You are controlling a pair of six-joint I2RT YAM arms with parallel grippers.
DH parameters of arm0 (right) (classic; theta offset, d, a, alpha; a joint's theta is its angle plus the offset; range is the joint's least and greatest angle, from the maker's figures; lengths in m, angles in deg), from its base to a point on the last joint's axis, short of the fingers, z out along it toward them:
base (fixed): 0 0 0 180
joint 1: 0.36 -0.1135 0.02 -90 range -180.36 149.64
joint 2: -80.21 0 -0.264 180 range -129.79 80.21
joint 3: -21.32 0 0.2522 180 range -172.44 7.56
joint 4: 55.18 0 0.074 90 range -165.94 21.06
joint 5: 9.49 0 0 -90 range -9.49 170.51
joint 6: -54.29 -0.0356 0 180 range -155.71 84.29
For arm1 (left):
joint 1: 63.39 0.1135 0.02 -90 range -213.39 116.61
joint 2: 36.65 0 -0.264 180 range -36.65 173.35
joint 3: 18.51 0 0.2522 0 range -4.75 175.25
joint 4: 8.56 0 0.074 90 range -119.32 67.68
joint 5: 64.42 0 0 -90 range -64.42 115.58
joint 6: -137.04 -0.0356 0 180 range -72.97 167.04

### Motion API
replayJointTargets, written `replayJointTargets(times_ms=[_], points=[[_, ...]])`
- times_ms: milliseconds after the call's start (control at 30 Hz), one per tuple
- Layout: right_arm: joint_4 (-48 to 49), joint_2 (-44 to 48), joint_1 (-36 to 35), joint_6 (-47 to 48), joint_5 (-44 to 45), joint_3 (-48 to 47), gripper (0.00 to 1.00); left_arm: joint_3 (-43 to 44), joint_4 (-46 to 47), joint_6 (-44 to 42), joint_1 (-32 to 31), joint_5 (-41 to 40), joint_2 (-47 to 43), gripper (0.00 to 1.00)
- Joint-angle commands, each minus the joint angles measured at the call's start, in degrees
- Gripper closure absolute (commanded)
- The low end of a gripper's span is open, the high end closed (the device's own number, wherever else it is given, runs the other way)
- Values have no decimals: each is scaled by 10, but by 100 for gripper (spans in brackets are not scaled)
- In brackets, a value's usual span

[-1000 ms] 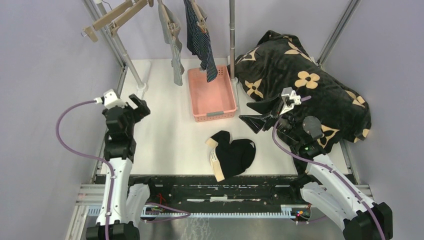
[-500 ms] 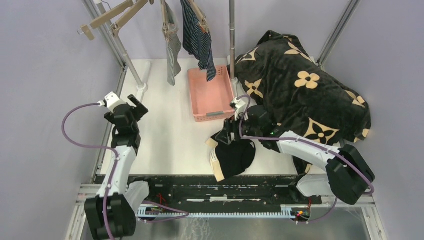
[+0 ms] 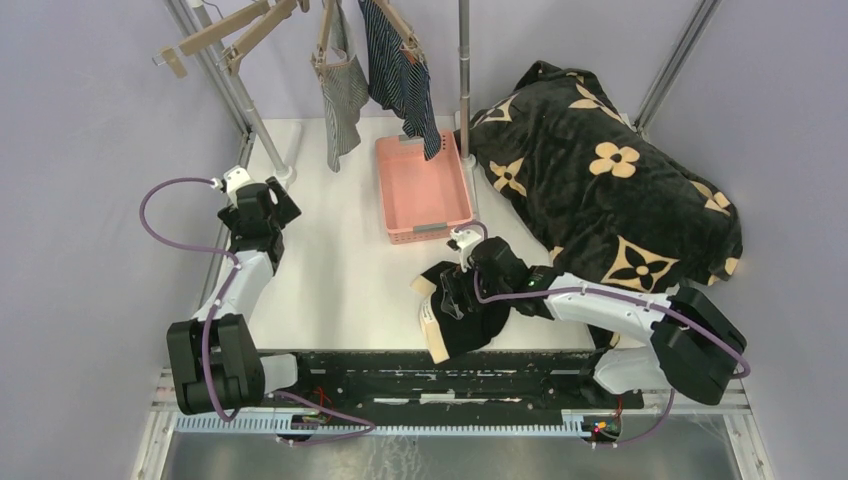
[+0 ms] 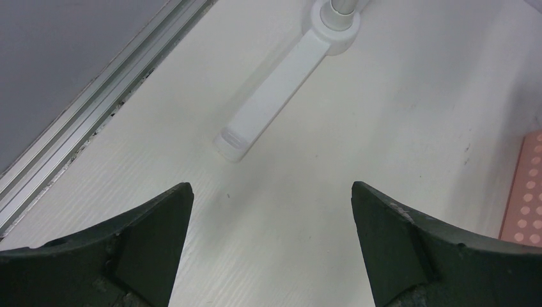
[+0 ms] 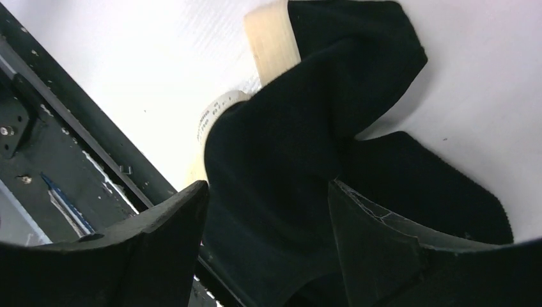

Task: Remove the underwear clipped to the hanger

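Top external view: at the left edge of the bench [image 3: 340, 270] we see the left gripper [image 3: 268, 200]. Its two fingers are wide apart and hold nothing. The left wrist view shows bare white bench under it.

Up at the far edge, wooden hangers [image 3: 215, 35] stick out from a metal pole. The grey striped underwear [image 3: 342, 95] hangs clipped there, and next to it the navy striped underwear [image 3: 400, 70]. Below them sits a pink basket [image 3: 428, 232].

In the middle, close to the near edge, the black underwear [image 3: 470, 315] lies on the bench, already off its hanger. The right gripper [image 3: 455, 290] is low over it. Its fingers are apart, with a bump of black cloth between them, not pinched yet.

We think the step now is picking up the black one. Next, the fingers must close on that fold and lift it. After that, two pairs must come off their clips.

At the right edge lies a big black blanket [image 3: 610, 170] with tan flowers. The bench is white and smooth, with plain grey walls around it.
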Motion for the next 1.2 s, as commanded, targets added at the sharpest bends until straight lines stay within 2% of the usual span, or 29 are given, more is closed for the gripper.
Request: replayJointTargets(times_ms=[0,67,200,267,300,333,467,633,867,1100,1167], points=[[1,-35,-14,-20,17,4,23,27,6,-19,-1,-6,5,1],[-4,-68,-23,-23,22,-6,27,23,9,-16,-1,-1,1,1],[-20,-132,-37,-27,40,-35,53,22,18,-25,-1,-3,4,1],[-30,-159,-40,-28,53,-53,77,26,15,-27,-1,3,12,1],[-39,-170,-42,-29,63,-67,94,27,15,-27,-1,10,14,1],[-51,-176,-44,-27,78,-81,99,26,16,-26,-1,18,14,1],[-95,-143,-59,-2,135,-142,99,16,29,-28,-2,60,0,1],[-104,-65,-63,38,154,-217,99,-11,49,-37,-22,89,-69,2],[-127,-55,-64,114,197,-329,99,21,7,-58,-135,13,-124,3],[-78,-101,-52,205,297,-392,99,74,-29,-73,-232,-34,-136,2],[-59,-120,-35,223,295,-424,99,86,-37,-74,-249,-36,-141,2]])
